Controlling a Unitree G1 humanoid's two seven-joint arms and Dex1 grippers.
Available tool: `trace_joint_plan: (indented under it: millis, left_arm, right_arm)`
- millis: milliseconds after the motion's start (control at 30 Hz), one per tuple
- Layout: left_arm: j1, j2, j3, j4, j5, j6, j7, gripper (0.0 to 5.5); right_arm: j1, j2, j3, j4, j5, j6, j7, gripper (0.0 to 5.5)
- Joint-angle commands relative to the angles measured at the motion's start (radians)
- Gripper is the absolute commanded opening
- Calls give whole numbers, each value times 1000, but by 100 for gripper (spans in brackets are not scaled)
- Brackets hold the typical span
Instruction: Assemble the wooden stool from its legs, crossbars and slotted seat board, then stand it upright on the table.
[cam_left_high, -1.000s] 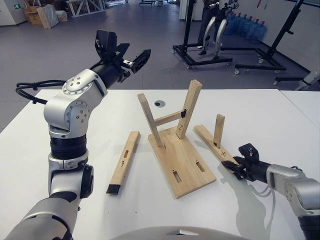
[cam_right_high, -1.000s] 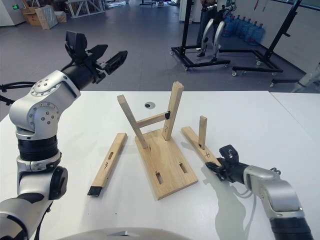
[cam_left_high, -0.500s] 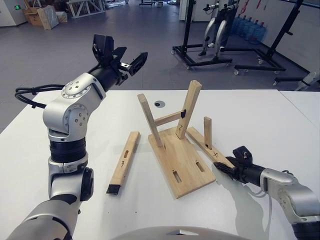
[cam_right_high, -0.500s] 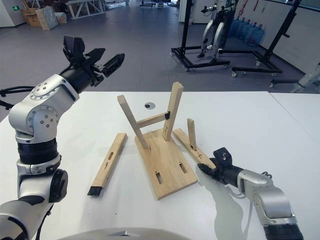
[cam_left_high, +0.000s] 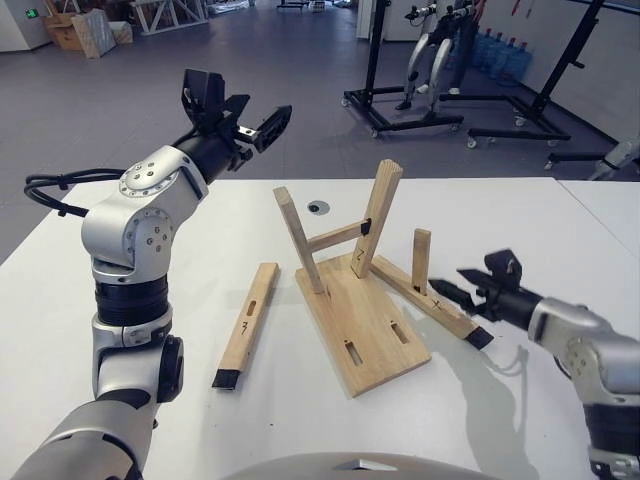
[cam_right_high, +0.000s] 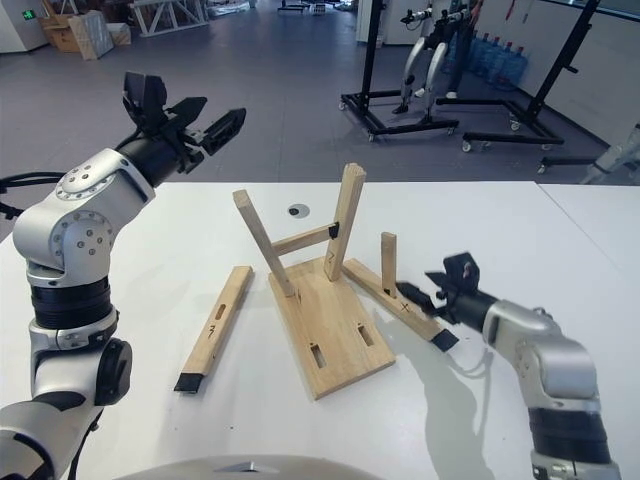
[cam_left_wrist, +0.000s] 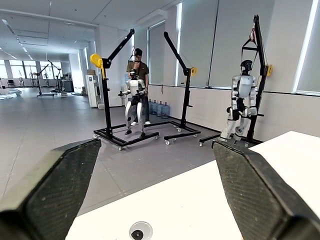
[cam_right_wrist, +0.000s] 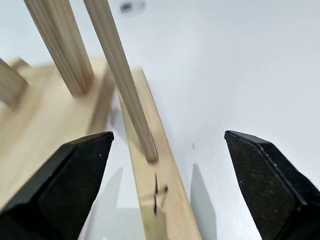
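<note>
Releasing the pale wooden leg with crossbar, now slid against the slotted wooden seat board for fitting, the right gripper lifts, fingers wide; the left gripper gapes likewise.

text: none legible | pencil marks — left loose leg, right loose leg — too faint to read

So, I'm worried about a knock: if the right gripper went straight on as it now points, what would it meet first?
Most likely the short upright crossbar standing in the loose leg, squarely ahead of the open right gripper. Depth is unclear, so the leg could come first.
</note>
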Motion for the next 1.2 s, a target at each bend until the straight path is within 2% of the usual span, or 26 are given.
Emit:
trace_joint_plan:
  millis: [33, 267, 367, 567, 667, 933, 1200]
  left_arm:
    - [2, 11, 1, 3, 9, 11, 0, 407]
    - [3, 13, 0, 5, 11, 9, -1, 407]
    - [-1, 15, 1, 9, 12, 5, -2, 407]
    - [4, 7, -6, 7, 15, -6, -2, 407]
    - [4, 3, -8, 11, 18, -12, -3, 407]
    - [12, 1, -7, 14, 26, -22, 0, 407]
    - [13, 1, -6, 9, 34, -15, -1, 407]
  right_arm:
    - [13, -5, 7, -64, 23, 41, -5, 410]
    - [-122, 64, -175, -15, 174, 84, -102, 410]
    - [-289, 150, -222, -21, 251, 107, -269, 410]
    - [-587, 425, -178, -18, 214, 74, -728, 410]
    - [-626, 478, -153, 7, 150, 40, -839, 410]
    - [-489, 446, -97, 82, -55, -43, -869, 410]
    - [-537, 453, 82, 49, -251, -11, -912, 410]
